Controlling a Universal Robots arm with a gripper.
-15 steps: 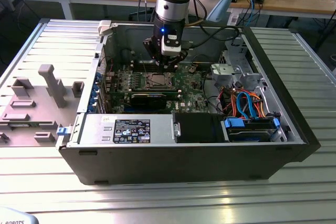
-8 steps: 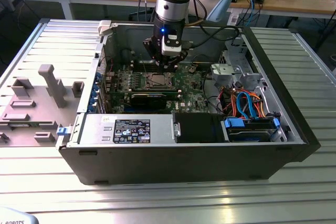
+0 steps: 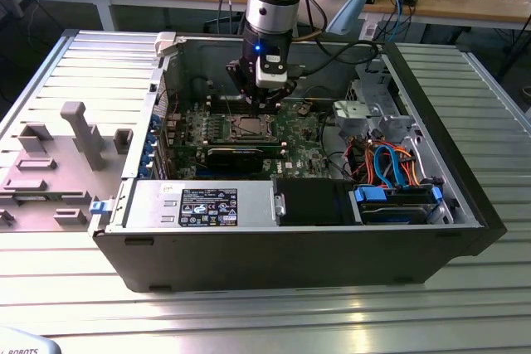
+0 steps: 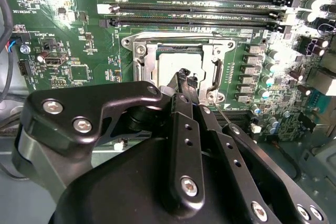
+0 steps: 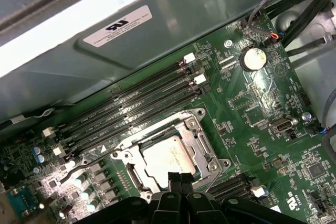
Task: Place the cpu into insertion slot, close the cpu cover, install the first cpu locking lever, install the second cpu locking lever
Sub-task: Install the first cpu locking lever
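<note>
The cpu (image 4: 176, 62) (image 5: 167, 157) lies flat in the insertion slot (image 3: 249, 128) on the green board, silvery top up. The cpu cover (image 4: 151, 52) (image 5: 198, 136) is down around it as a silver frame. My gripper (image 4: 185, 78) (image 5: 179, 179) (image 3: 264, 99) hovers at the socket's edge, black fingertips pressed together, nothing visible between them. A thin wire lever (image 4: 223, 115) (image 5: 214, 180) runs along the socket side close to the fingertips. Another thin wire lever (image 5: 84, 170) sticks out on the opposite side of the socket.
Several black memory slots (image 4: 194, 9) (image 5: 131, 111) run beside the socket. The open computer case (image 3: 274, 254) holds a black card (image 3: 241, 155), a drive cage (image 3: 369, 113) and coloured cables (image 3: 390, 163) toward the exterior view's right. A grey fixture (image 3: 79, 134) stands outside it.
</note>
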